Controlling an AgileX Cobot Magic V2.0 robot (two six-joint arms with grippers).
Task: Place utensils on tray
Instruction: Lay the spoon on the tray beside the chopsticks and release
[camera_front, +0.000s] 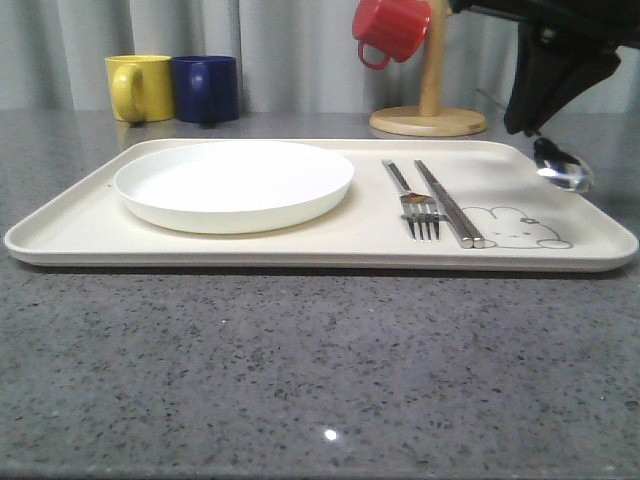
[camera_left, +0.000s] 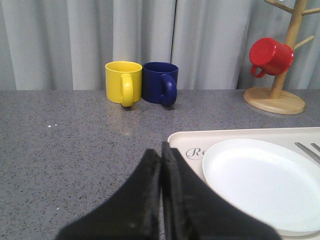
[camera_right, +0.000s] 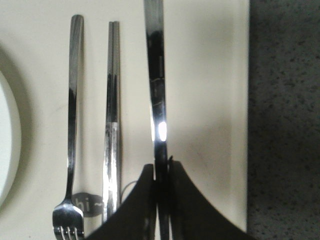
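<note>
The cream tray (camera_front: 80, 225) lies across the grey counter. On it sit a round white plate (camera_front: 233, 183) at the left, then a fork (camera_front: 415, 205) and a pair of metal chopsticks (camera_front: 447, 203) side by side near the rabbit drawing. My right gripper (camera_front: 533, 128) hangs over the tray's far right corner, shut on the handle of a shiny spoon (camera_front: 562, 172), whose bowl hangs just above the tray. In the right wrist view the spoon (camera_right: 157, 85) runs parallel to the chopsticks (camera_right: 112, 115) and fork (camera_right: 72, 125), pinched in the gripper (camera_right: 162, 167). My left gripper (camera_left: 161, 150) is shut and empty well above the counter.
A yellow mug (camera_front: 140, 87) and a blue mug (camera_front: 206, 88) stand behind the tray at the left. A red mug (camera_front: 392, 28) hangs on a wooden mug stand (camera_front: 428, 121) behind the tray at the right. Bare tray surface lies right of the chopsticks.
</note>
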